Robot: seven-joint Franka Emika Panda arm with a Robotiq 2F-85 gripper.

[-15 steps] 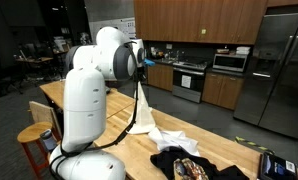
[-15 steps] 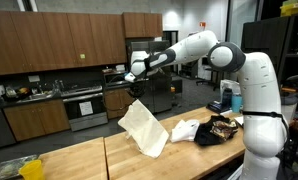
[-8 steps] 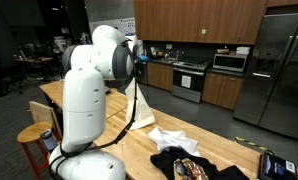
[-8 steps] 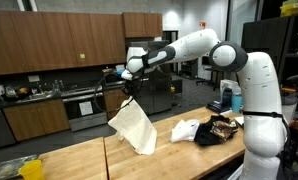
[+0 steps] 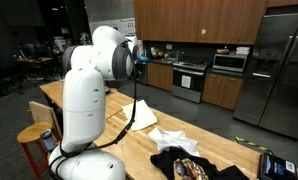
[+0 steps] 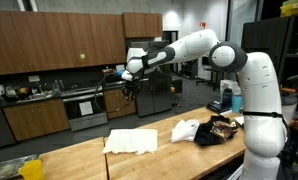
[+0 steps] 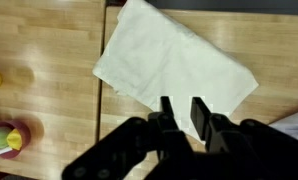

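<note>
A cream cloth (image 6: 131, 141) lies flat and spread on the wooden table (image 6: 79, 160); it also shows in an exterior view (image 5: 144, 116) and in the wrist view (image 7: 174, 65). My gripper (image 6: 127, 84) hangs high above the cloth, open and empty. In the wrist view the gripper (image 7: 182, 105) has its two dark fingers (image 7: 200, 113) apart with nothing between them, and the cloth lies far below. In an exterior view the gripper (image 5: 141, 62) is mostly hidden behind the arm.
A pile of white and dark clothes (image 6: 204, 130) lies on the table near the robot base, also seen in an exterior view (image 5: 184, 152). Coloured cups (image 7: 3, 138) stand at the table's left edge in the wrist view. Kitchen cabinets and a stove (image 6: 85, 106) stand behind.
The gripper held the cloth hanging in the air and has let it go. The cloth has dropped and now lies flat on the table. The arm has stayed about where it was.
</note>
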